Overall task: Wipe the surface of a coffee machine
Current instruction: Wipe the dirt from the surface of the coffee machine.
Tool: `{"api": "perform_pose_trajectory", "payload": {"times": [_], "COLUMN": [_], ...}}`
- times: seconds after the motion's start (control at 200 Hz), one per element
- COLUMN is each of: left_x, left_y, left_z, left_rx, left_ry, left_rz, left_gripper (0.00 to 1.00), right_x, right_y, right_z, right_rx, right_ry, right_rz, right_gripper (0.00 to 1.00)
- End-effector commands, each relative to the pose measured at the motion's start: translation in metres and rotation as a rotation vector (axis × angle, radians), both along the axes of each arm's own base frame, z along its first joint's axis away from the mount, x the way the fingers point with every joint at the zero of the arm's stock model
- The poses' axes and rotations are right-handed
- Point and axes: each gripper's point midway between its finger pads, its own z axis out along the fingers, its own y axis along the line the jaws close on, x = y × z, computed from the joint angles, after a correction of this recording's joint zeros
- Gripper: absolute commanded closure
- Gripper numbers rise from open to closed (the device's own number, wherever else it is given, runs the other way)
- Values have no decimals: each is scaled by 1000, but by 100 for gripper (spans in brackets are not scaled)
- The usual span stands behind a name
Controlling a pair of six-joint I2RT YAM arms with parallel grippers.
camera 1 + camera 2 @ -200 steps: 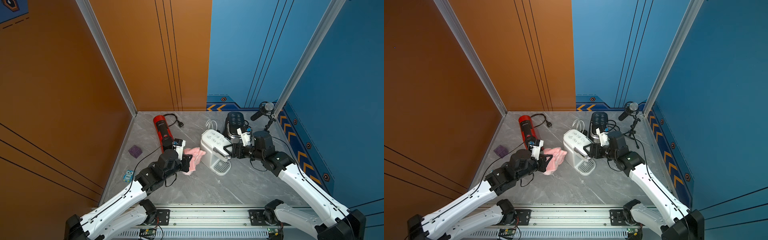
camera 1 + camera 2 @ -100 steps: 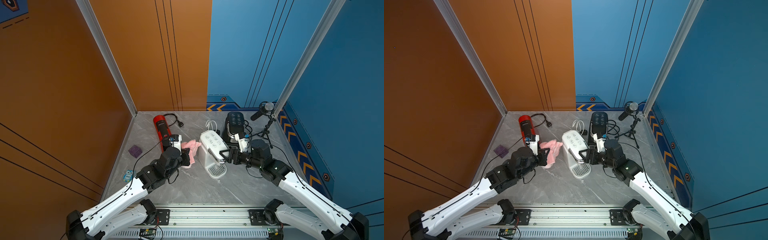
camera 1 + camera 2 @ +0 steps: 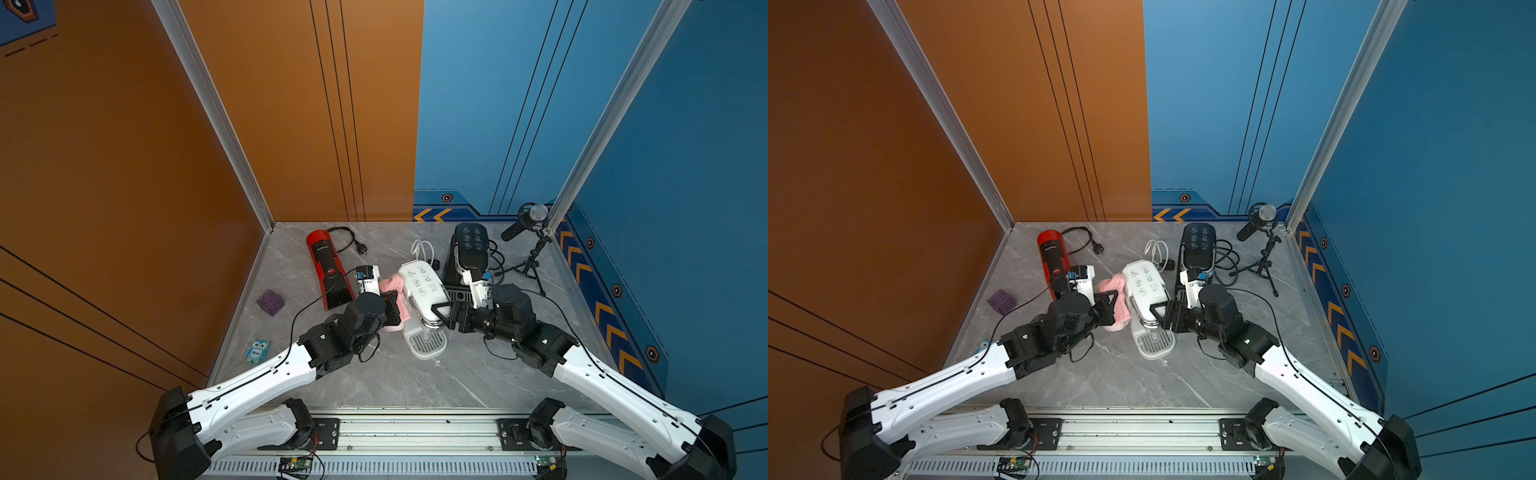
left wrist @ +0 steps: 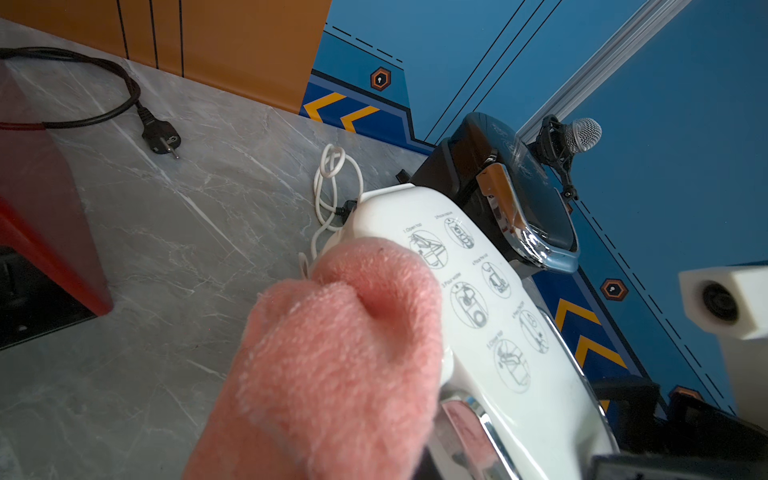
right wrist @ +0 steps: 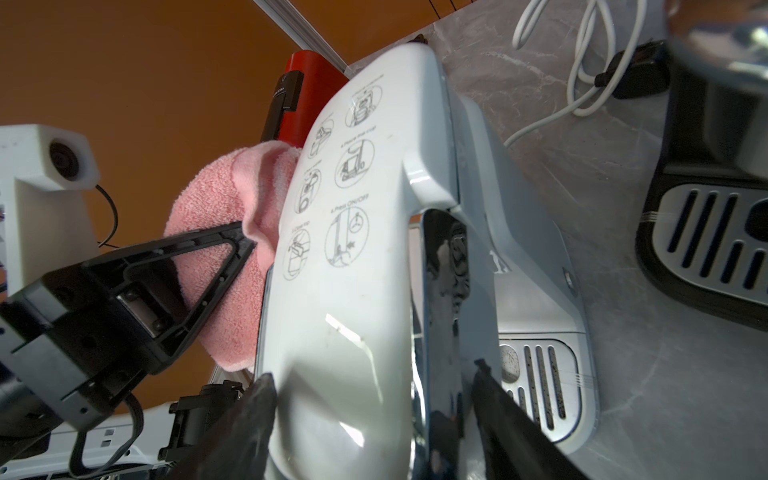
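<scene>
The white coffee machine (image 3: 422, 286) (image 3: 1144, 282) stands mid-table, its drip tray towards me. My left gripper (image 3: 395, 307) (image 3: 1111, 307) is shut on a pink cloth (image 3: 392, 286) (image 4: 340, 353) and holds it against the machine's left side, next to the printed icons on top (image 4: 478, 291). In the left wrist view the cloth hides the fingers. My right gripper (image 3: 440, 316) (image 5: 374, 386) comes in from the right. Its jaws stand wide and clasp the machine's front head (image 5: 353, 291), one finger on the white shell and one on the chrome side.
A red coffee machine (image 3: 328, 266) lies back left with its black plug (image 3: 361, 248). A black coffee machine (image 3: 469, 253) stands just behind the right wrist. A microphone on a tripod (image 3: 528, 220) stands back right. A purple cube (image 3: 270, 302) and a blue owl toy (image 3: 257, 350) lie on the left.
The right gripper slid left and nearer, onto the white machine's front, and the machine turned slightly. The left gripper moved the pink cloth a little up along the machine's left side.
</scene>
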Motion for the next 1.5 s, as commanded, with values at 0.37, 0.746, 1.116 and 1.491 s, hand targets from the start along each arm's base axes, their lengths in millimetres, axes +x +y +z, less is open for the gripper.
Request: {"api": "perform_pose_trajectory", "payload": {"times": [0.37,0.746,1.116,1.491], "left_x": [16,16,21,1], "left_y": [15,6,-1,28], "left_z": [-68,-156,-85,16], "left_rx": [-46,24,-88,-323], "left_ry": [44,174,43,-84], "left_rz": [174,171,-12,-112], "left_gripper": [100,100,100,100], "right_x": [-27,-28,-28,-24], "right_y": [-1,5,9,14], "right_z": [-67,-75,-73,-68], "right_rx": [-153,-176,-185,-181], "right_ry": [155,164,150,132], "right_rz": [29,36,41,52], "right_gripper": [27,27,27,27]}}
